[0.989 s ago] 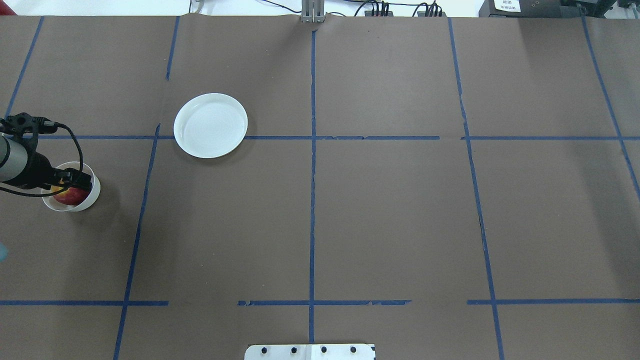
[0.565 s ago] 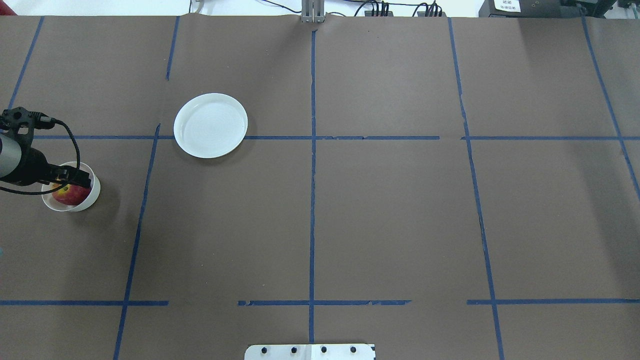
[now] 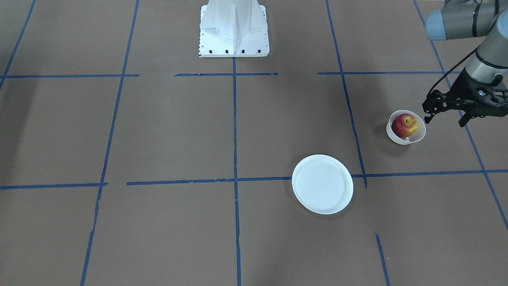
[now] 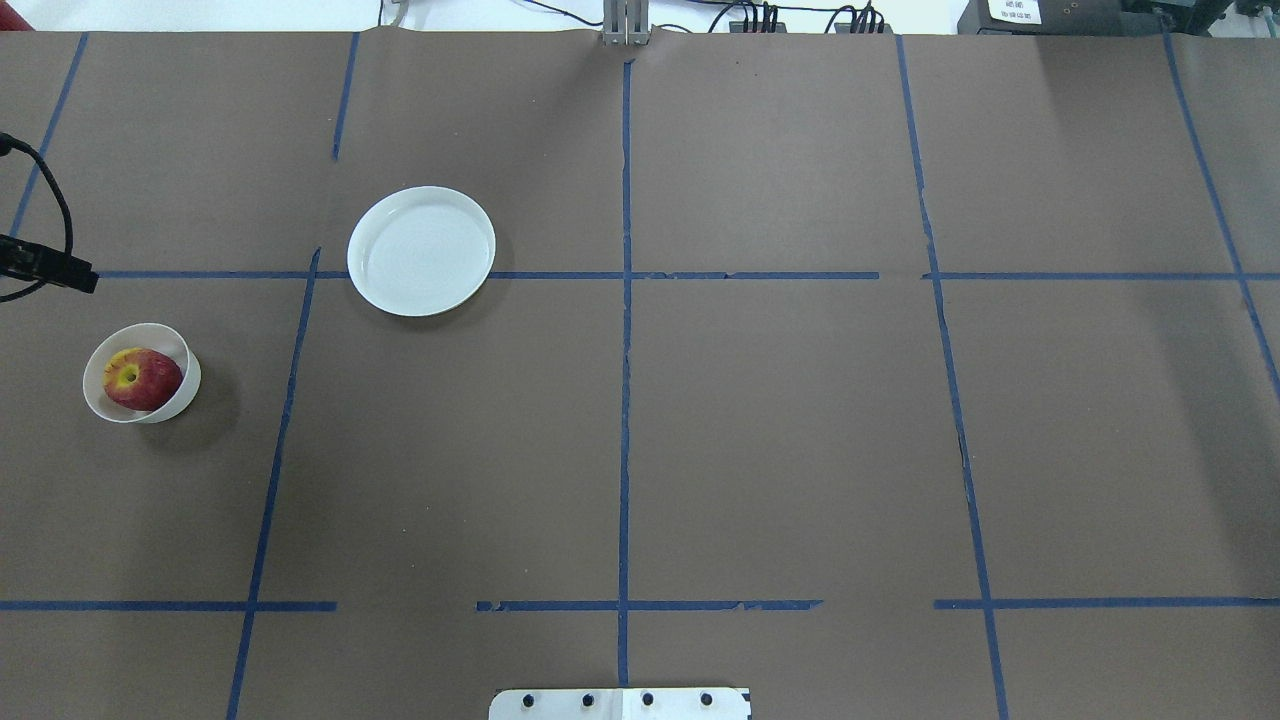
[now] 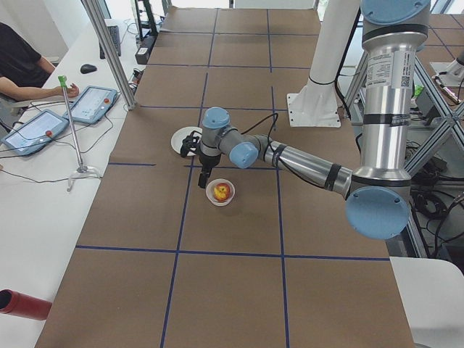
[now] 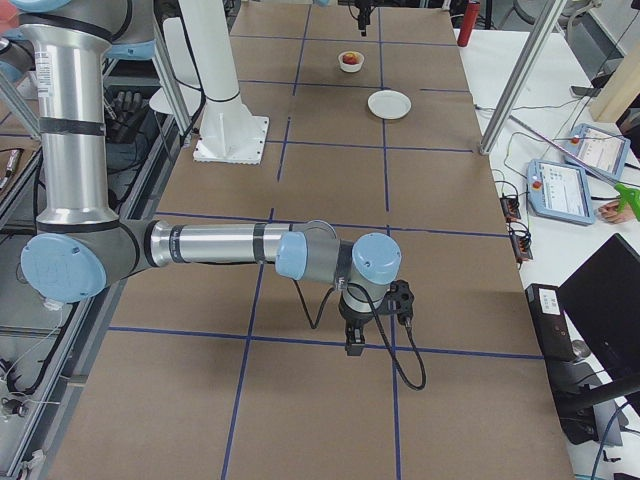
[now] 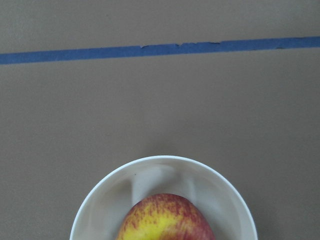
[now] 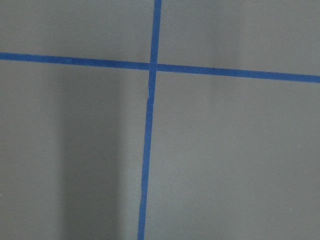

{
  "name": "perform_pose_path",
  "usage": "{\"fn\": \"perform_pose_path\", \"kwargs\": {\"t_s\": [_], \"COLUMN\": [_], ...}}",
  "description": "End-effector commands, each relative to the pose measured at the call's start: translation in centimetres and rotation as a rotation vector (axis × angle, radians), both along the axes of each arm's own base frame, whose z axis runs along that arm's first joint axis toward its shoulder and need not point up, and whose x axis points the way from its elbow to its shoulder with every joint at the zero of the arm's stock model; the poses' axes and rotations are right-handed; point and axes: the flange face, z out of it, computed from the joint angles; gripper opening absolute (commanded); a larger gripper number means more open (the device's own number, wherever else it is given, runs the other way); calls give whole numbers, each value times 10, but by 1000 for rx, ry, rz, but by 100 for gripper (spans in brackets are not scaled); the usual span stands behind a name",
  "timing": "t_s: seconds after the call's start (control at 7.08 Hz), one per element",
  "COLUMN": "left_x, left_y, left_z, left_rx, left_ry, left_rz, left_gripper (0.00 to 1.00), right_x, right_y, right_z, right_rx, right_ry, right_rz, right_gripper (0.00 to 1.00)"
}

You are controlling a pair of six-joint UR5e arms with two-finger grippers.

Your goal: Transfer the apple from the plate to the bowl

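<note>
Red with yellow patches, the small round apple (image 3: pixel 404 125) sits inside the small deep cream-white bowl (image 3: pixel 397 139), yellow stem dimple turned upward; we note it fills most of the bowl. Flat round white plate (image 3: pixel 322 184) lies on the brown paper-covered table (image 3: pixel 158 131), well apart from the bowl, over one blue tape line (image 3: pixel 178 182) of the grid. Left gripper (image 3: pixel 444 119) hangs just beside the bowl on its outer side, raised off the table, its two black fingers spread wide with nothing between them, touching neither apple nor rim. Right gripper (image 6: pixel 355 343) points down near a tape crossing at the far end of the table; we see it from the side view only and cannot tell whether its fingers are spread or pressed together.
</note>
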Motion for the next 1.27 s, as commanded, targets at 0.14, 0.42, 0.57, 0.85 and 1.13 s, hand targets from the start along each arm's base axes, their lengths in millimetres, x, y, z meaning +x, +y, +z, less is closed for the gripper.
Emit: {"fn": "perform_pose_path", "kwargs": {"t_s": [0.14, 0.42, 0.57, 0.85, 1.13], "left_x": [-114, -177, -199, -204, -206], "left_y": [-16, -10, -3, 27, 44], "left_z": [40, 98, 126, 161, 180], "left_rx": [1, -180, -230, -179, -229], "left_ry": [-47, 27, 35, 3, 51], "left_rz": [46, -50, -90, 46, 39], "left_gripper": [100, 100, 100, 100, 100], "right_x": [0, 0, 0, 0, 0], "right_y": [0, 0, 0, 0, 0], "right_z": [0, 0, 0, 0, 0], "right_rx": [0, 0, 0, 0, 0], "right_ry": [0, 0, 0, 0, 0], "right_rz": [0, 0, 0, 0, 0], "right_gripper": [100, 100, 100, 100, 100]}}
